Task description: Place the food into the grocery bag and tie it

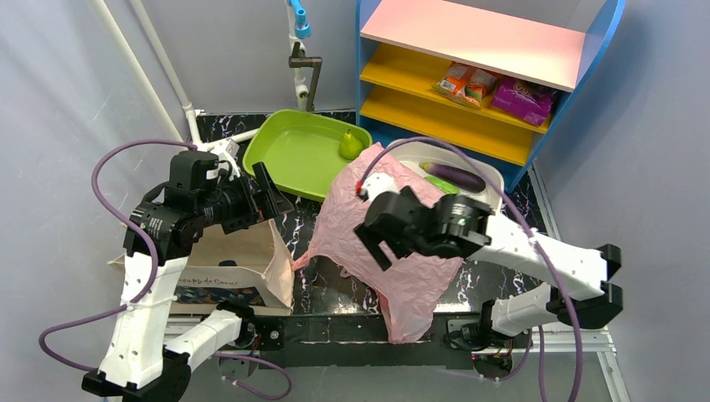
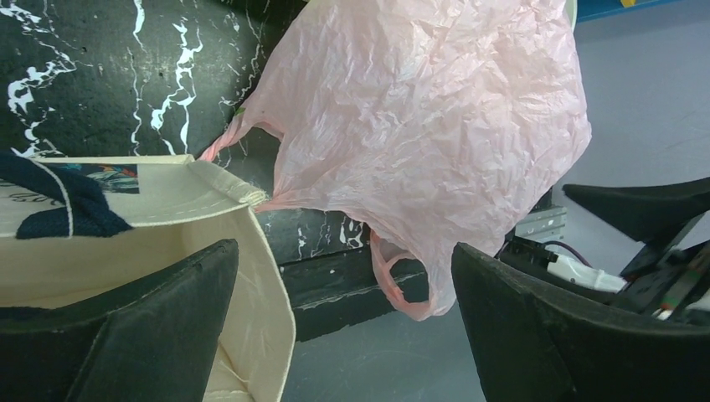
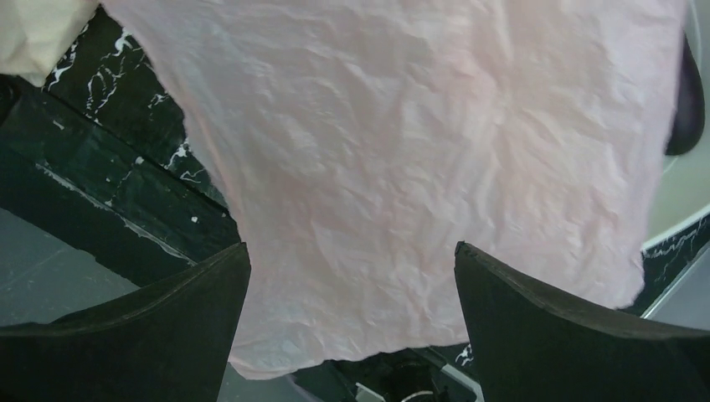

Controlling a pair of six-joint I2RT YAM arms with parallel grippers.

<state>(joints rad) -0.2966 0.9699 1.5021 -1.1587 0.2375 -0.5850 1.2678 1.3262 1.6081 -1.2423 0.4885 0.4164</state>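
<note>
1. Your grippers both gape wide, holding nothing: the right gripper (image 1: 374, 237) hangs directly over the bag (image 1: 419, 280), the left gripper (image 1: 272, 197) over the tote (image 1: 234, 251).
2. Bag lies crumpled, long axis far-to-near, its near end drooping off the table (image 1: 318, 285); you can't see its mouth.
3. Eggplant (image 1: 456, 176) in the white tray (image 1: 499, 188), pear (image 1: 350, 145) in the green tray (image 1: 293, 155), both beyond it; the green vegetable (image 1: 442, 184) is mostly hidden.

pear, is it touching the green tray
Touching. The top view shows the pear standing inside the green tray, resting on its floor near the far right corner.
</note>
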